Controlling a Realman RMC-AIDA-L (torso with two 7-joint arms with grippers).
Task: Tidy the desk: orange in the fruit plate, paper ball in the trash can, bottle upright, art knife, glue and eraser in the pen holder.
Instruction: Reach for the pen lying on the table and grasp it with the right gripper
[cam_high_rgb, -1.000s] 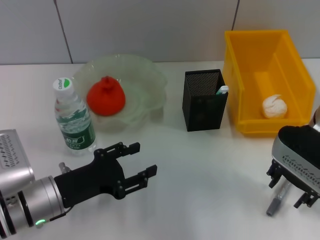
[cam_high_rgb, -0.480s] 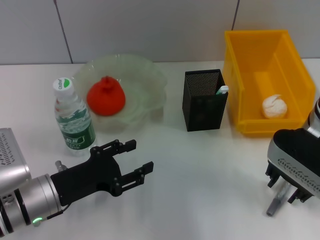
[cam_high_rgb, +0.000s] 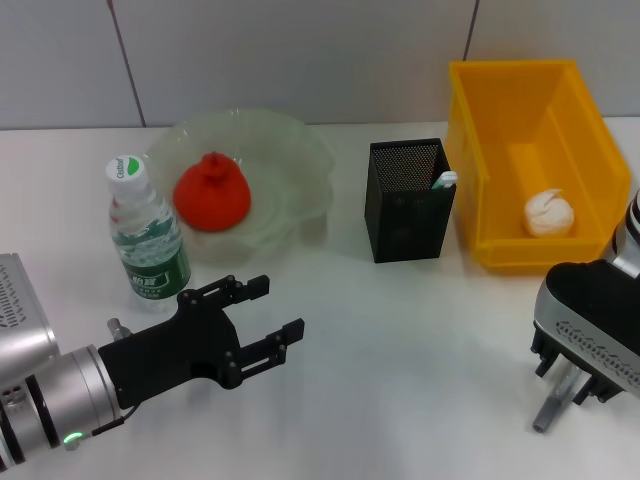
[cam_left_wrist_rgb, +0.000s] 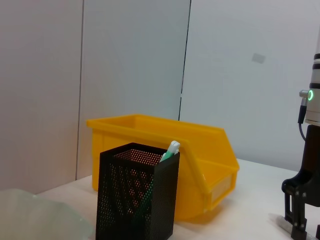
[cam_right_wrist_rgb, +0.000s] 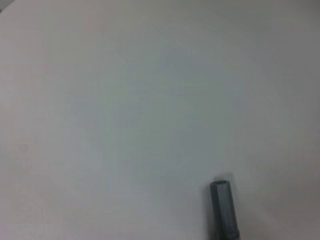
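The orange (cam_high_rgb: 211, 192) lies in the pale-green fruit plate (cam_high_rgb: 290, 160). The bottle (cam_high_rgb: 148, 243) stands upright to the plate's left. The paper ball (cam_high_rgb: 550, 213) lies in the yellow trash can (cam_high_rgb: 490, 150). The black mesh pen holder (cam_high_rgb: 407, 200) holds a green-and-white stick (cam_high_rgb: 444, 180). My right gripper (cam_high_rgb: 566, 378) is low on the table at the front right, its fingers part open over the grey art knife (cam_high_rgb: 550, 408), whose end also shows in the right wrist view (cam_right_wrist_rgb: 225, 210). My left gripper (cam_high_rgb: 282, 306) is open and empty at the front left. The eraser is not in view.
The left wrist view shows the pen holder (cam_left_wrist_rgb: 137, 195), the trash can (cam_left_wrist_rgb: 200, 155) behind it, the plate's rim (cam_left_wrist_rgb: 30, 215) and the right gripper (cam_left_wrist_rgb: 295, 220) farther off. A grey wall runs behind the white table (cam_high_rgb: 400, 330).
My right gripper's fingers have drawn partly together over the art knife and the arm has shifted slightly left. My left gripper has drifted slightly back and left, still open.
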